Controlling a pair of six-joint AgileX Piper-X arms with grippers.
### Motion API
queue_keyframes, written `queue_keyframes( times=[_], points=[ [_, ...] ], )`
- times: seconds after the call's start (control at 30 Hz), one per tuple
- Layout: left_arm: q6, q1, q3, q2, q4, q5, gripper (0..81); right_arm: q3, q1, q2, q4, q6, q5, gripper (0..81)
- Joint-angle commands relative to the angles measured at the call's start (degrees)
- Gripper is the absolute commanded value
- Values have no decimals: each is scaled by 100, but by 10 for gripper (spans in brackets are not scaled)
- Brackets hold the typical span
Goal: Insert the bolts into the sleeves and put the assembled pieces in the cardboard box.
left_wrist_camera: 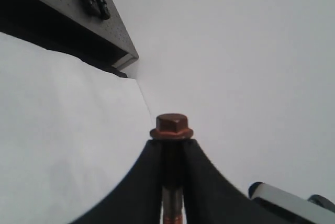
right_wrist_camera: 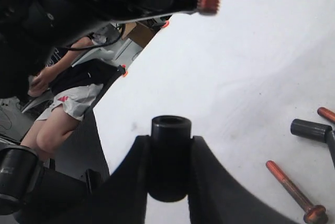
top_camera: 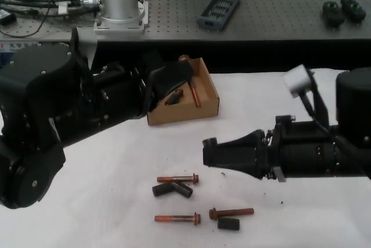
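The left tool [left_wrist_camera: 171,143] grips a bolt [left_wrist_camera: 171,126] crosswise to its fingers, head pointing up, while the right tool [right_wrist_camera: 170,141] grips a sleeve [right_wrist_camera: 170,153], bore mouth outward.

rusty hex-head metal bolt: 3 on white cloth [top_camera: 116,201] ( [top_camera: 177,178] [top_camera: 177,218] [top_camera: 232,211]), 1 held [left_wrist_camera: 171,127] | short black cylindrical sleeve: 3 on cloth ( [top_camera: 161,190] [top_camera: 184,189] [top_camera: 229,223]), 1 held [right_wrist_camera: 170,150] | brown cardboard box [top_camera: 182,115]: 1

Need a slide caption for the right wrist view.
Right gripper holds a black sleeve, open end showing, over white cloth with loose bolts.
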Motion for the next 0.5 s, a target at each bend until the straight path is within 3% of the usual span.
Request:
queue_keyframes(
  times=[0.0, 0.47],
  points=[
    [-238, -9, -28, -51, -191, 347, 6, -31, -11, 100, -90, -275, -166, 70],
    [791, -9, -28, -51, 342, 616, 6, -239, -11, 316, -93, -673, -146, 70]
  ],
)
